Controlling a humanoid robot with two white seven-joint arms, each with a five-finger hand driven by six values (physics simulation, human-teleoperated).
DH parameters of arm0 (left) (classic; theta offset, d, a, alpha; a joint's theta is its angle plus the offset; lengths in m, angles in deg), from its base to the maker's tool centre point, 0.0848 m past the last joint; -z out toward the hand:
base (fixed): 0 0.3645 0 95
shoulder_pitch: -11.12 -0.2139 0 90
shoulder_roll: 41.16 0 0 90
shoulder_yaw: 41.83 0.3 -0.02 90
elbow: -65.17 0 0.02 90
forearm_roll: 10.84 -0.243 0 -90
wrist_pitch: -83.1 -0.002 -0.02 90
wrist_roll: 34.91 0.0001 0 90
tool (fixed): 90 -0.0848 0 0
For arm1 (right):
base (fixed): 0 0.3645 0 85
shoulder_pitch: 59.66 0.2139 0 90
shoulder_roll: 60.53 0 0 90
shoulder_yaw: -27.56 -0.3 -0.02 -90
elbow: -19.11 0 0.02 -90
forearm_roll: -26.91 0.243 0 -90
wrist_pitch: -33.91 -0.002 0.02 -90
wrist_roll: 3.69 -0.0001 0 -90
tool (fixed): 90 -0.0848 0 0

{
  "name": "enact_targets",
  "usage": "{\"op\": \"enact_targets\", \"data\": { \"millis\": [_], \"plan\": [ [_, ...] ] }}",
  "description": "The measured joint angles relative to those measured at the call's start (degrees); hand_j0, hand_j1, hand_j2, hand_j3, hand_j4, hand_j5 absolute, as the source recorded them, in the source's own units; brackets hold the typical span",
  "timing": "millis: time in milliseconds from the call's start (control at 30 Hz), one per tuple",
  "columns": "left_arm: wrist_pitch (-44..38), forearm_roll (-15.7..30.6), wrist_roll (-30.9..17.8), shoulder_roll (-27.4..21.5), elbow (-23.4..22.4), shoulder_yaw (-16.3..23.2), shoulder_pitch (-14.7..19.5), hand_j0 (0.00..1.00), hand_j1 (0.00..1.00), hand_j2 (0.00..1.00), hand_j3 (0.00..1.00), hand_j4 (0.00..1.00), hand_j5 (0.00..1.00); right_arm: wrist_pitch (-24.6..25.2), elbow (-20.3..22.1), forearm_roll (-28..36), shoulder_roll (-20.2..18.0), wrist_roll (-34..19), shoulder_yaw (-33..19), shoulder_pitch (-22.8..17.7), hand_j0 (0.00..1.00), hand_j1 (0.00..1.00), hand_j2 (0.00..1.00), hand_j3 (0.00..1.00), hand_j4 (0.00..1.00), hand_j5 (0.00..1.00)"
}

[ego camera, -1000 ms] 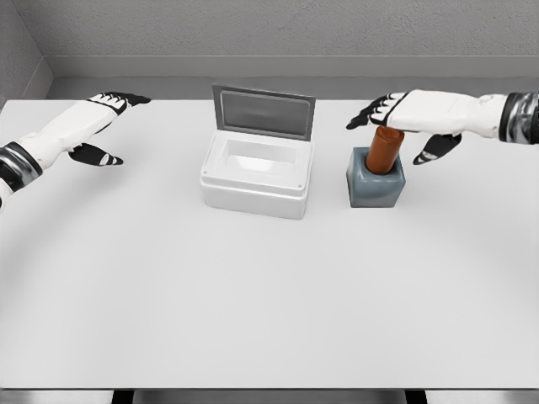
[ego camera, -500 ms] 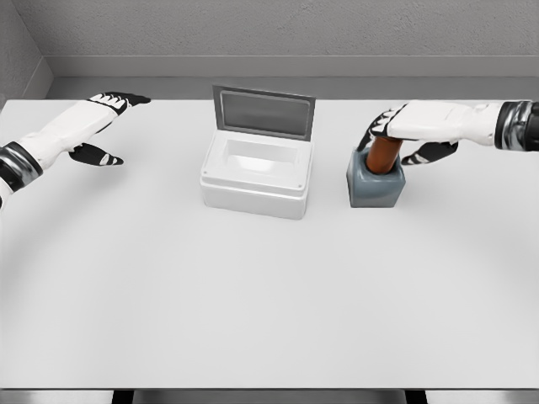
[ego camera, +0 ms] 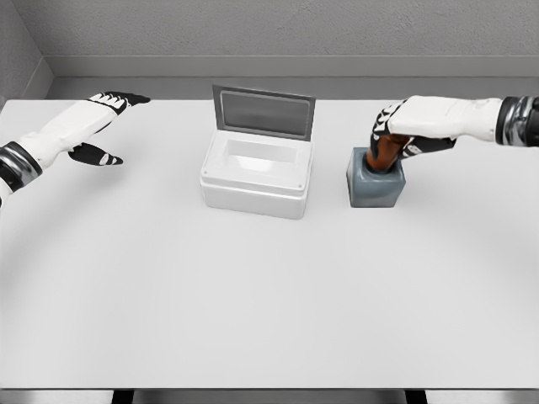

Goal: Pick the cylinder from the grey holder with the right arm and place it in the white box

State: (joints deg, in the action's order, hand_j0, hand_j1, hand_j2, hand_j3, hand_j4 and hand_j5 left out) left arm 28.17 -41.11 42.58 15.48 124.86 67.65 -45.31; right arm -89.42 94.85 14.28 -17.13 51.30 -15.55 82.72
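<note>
An orange-brown cylinder (ego camera: 385, 155) stands upright in the grey holder (ego camera: 376, 183), right of the middle of the table. My right hand (ego camera: 396, 135) comes in from the right and has its fingers curled around the cylinder's upper part, hiding its top. The white box (ego camera: 258, 172) sits left of the holder with its grey lid (ego camera: 264, 111) raised at the back and its inside bare. My left hand (ego camera: 101, 126) hovers over the far left of the table, fingers spread, holding nothing.
The white table (ego camera: 269, 295) stretches wide toward the front. A grey wall runs behind the table's far edge. About a hand's width separates the box from the holder.
The right hand dropped from above the cylinder and its fingers closed around the cylinder's top. The cylinder still sits in the holder. The left arm stayed put.
</note>
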Motion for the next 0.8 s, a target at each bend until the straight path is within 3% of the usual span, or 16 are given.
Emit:
{"op": "enact_targets", "data": {
  "millis": [800],
  "plan": [
    [0.00, 0.16, 0.00, -0.26, -0.03, -0.01, 0.00, 1.00, 1.00, 1.00, 1.00, 1.00, 1.00, 0.00, 0.56, -0.19, 4.51, -0.04, -0.09, 3.60, 0.43, 0.43, 0.43, 0.43, 0.43, 0.43]
  ]
}}
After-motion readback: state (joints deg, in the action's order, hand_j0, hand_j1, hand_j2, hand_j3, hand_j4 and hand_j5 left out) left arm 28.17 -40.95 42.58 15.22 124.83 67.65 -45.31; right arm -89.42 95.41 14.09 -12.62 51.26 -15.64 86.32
